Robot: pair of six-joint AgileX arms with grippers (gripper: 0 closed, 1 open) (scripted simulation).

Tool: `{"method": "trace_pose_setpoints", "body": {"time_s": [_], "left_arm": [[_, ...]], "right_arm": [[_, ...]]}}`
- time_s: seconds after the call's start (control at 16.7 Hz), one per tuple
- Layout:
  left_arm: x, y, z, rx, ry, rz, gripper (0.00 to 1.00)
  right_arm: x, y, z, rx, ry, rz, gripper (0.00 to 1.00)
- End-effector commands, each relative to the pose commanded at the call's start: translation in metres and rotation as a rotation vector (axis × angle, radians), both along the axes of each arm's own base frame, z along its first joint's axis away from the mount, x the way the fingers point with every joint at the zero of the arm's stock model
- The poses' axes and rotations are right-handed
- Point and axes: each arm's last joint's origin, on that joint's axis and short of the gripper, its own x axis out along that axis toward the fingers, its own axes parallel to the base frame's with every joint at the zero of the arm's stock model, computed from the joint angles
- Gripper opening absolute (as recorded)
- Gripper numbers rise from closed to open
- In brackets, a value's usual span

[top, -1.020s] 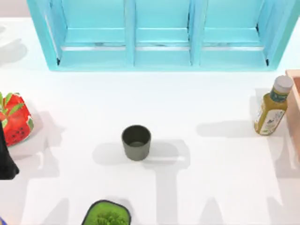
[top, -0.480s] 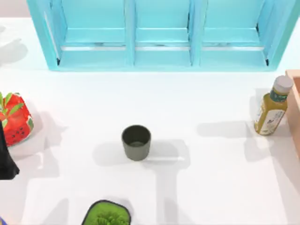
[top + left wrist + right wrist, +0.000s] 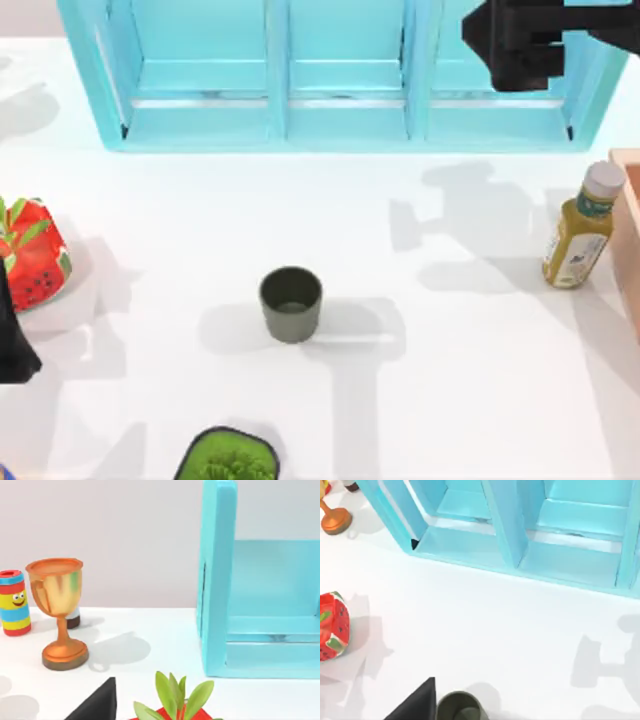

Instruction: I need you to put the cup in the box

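At mid-surface the cup stands upright and ungripped, well apart from the box at the right edge, while the right pincer hangs high over the blue cabinet, likely staging its approach, its spread impossible to tell.

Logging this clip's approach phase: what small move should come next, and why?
Probably bring the right end effector down and leftward toward the cup. It sits high over the turquoise cabinet, far from the cup, which stands upright and untouched mid-table. The box lies at the right edge, so the right arm suits the carry. The left arm is parked at the left edge.
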Motion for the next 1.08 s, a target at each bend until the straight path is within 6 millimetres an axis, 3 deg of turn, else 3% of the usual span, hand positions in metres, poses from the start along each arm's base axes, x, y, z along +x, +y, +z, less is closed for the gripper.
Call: {"method": "trace_pose_setpoints", "body": {"time_s": [0.3,0.48,0.78,0.9,1.08], "left_arm": [[0.0,0.0,0.0,0.0,0.0,0.0,1.0],[0.0,0.0,0.0,0.0,0.0,0.0,1.0],[0.0,0.0,0.0,0.0,0.0,0.0,1.0],[0.0,0.0,0.0,0.0,0.0,0.0,1.0],[0.0,0.0,0.0,0.0,0.0,0.0,1.0]], "right_arm": [[0.054,0.108,-0.012,-0.109,0.262,0.017,1.0],[0.071,0.153,-0.032,-0.156,0.387,-0.022,1.0],[0.094,0.203,-0.098,-0.281,0.597,-0.139,1.0],[0.098,0.217,-0.127,-0.333,0.663,-0.183,1.0],[0.099,0.229,-0.151,-0.361,0.723,-0.224,1.0]]}}
